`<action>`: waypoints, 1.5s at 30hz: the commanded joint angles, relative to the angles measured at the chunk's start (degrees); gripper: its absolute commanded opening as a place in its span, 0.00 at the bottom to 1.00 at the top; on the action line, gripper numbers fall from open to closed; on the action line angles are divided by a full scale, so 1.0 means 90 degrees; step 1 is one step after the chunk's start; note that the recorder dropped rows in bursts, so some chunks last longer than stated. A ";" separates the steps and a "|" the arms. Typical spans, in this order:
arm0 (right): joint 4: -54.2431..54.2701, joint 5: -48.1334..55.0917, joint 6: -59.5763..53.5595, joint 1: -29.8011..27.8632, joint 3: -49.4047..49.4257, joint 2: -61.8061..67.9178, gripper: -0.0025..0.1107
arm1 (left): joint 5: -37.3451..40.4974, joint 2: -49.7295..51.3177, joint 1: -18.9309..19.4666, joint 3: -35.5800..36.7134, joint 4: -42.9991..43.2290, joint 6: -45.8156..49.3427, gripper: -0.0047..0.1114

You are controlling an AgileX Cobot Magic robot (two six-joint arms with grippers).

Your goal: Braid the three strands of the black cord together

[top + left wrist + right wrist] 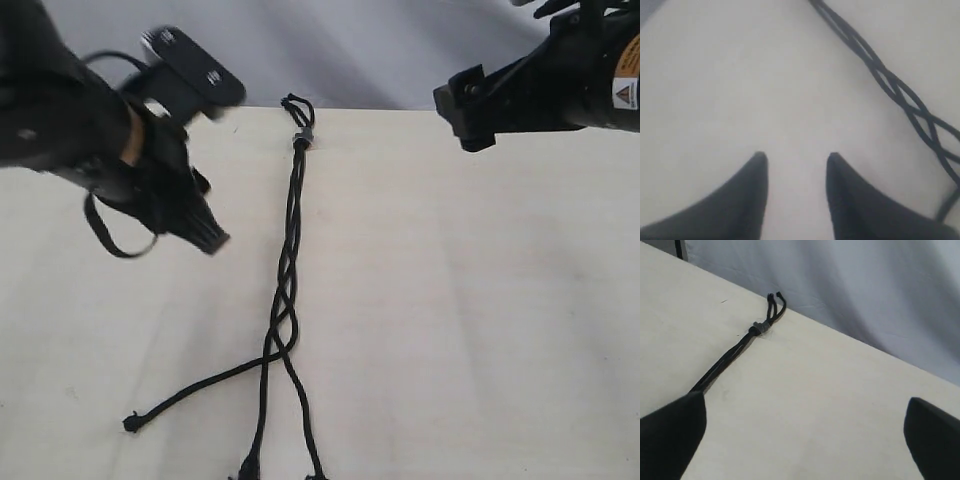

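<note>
The black cord (290, 230) lies along the middle of the pale table (480, 300), its small loop (297, 106) and grey band (303, 141) at the far edge. Below the band the three strands (280, 300) cross over each other loosely, then fan out. One runs left to a knot (130, 423); the two others reach the near edge. My left gripper (205, 232) hovers left of the cord, open and empty; its wrist view shows bare table between the fingertips (796, 159) and the crossed cord (890, 82) off to one side. My right gripper (468, 110) is raised at the far right, wide open (805, 405) and facing the loop (775, 302).
A pale grey cloth backdrop (400, 50) hangs behind the table's far edge. A loose loop of thicker arm cable (110, 235) dangles under the left arm.
</note>
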 commanded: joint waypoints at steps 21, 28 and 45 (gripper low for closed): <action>0.1603 0.1957 -0.0321 0.4497 -0.0884 0.2624 0.93 | -0.1966 -0.1115 0.2437 0.1150 0.0103 -0.0606 0.04; 0.1987 0.1938 -0.0321 0.4532 -0.1010 0.3465 0.93 | -0.1966 -0.1115 0.2437 0.1148 0.0091 -0.0606 0.04; 0.2652 0.1569 -0.0368 0.4532 -0.1010 0.4374 0.93 | -0.1981 -0.1115 0.2437 0.1148 -0.0095 -0.0562 0.04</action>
